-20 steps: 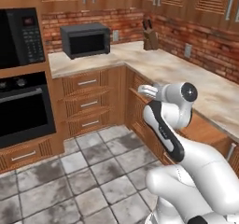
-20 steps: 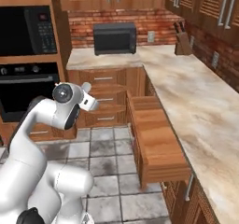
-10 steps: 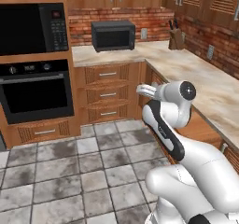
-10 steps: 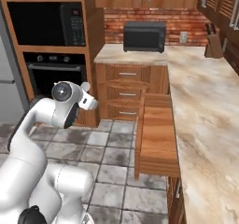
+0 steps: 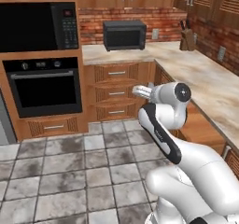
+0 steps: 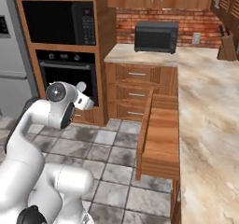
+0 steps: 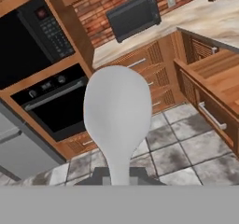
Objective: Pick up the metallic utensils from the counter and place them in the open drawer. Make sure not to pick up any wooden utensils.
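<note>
clearly smooth grey round-bowled spoon (image 7: 117, 113) clamped in pincer (image 7: 119, 181).

base turned left, oven (image 5: 44, 85) now further right in view, open drawer (image 6: 160, 141) no nearer

The spoon (image 7: 117, 111) looks matt pale grey metal, the open drawer (image 6: 161, 139) smooth warm wood with a silvery bar handle (image 7: 212, 116), the counter (image 6: 210, 111) polished marbled stone, the floor (image 5: 70, 171) mottled grey tile.
</note>
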You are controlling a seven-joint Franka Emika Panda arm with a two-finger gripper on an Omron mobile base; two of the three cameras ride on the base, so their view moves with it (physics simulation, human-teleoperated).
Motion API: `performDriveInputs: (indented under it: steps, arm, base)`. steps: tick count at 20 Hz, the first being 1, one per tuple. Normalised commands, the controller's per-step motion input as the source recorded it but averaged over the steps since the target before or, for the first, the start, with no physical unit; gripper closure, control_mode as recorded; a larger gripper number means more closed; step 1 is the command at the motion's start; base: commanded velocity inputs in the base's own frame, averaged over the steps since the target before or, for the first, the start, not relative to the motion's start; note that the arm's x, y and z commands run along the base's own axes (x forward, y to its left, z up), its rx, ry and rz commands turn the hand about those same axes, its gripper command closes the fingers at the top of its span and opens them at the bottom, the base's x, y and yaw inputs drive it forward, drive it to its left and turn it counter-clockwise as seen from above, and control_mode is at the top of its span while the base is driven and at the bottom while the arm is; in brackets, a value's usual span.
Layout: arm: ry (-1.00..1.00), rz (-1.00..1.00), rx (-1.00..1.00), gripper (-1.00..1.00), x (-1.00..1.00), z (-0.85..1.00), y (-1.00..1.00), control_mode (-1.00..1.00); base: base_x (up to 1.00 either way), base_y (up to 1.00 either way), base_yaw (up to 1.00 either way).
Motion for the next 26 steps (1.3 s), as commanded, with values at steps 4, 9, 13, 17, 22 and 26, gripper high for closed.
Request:
performDriveInputs:
  steps: [4,9,13,17,22,26]
  arm:
    - [0.0,0.0,0.0,1.0,0.0,0.0,0.0,1.0]
    - [0.0,0.0,0.0,1.0,0.0,0.0,0.0,1.0]
    - [0.0,0.0,0.0,1.0,0.0,0.0,0.0,1.0]
    - [0.0,0.0,0.0,1.0,0.0,0.0,0.0,1.0]
    - [0.0,0.0,0.0,1.0,0.0,0.0,0.0,1.0]
    - [0.05,-0.02,-0.02,1.0,0.12,-0.05,0.0,-1.0]
  base:
    - [-0.12,-0.42,-0.23]
    - [-0.01,-0.2,-0.4]
    - [0.03,0.0,-0.34]
    - [0.0,0.0,-0.23]
    - [0.0,0.0,-0.1]
    - [0.04,0.0,-0.07]
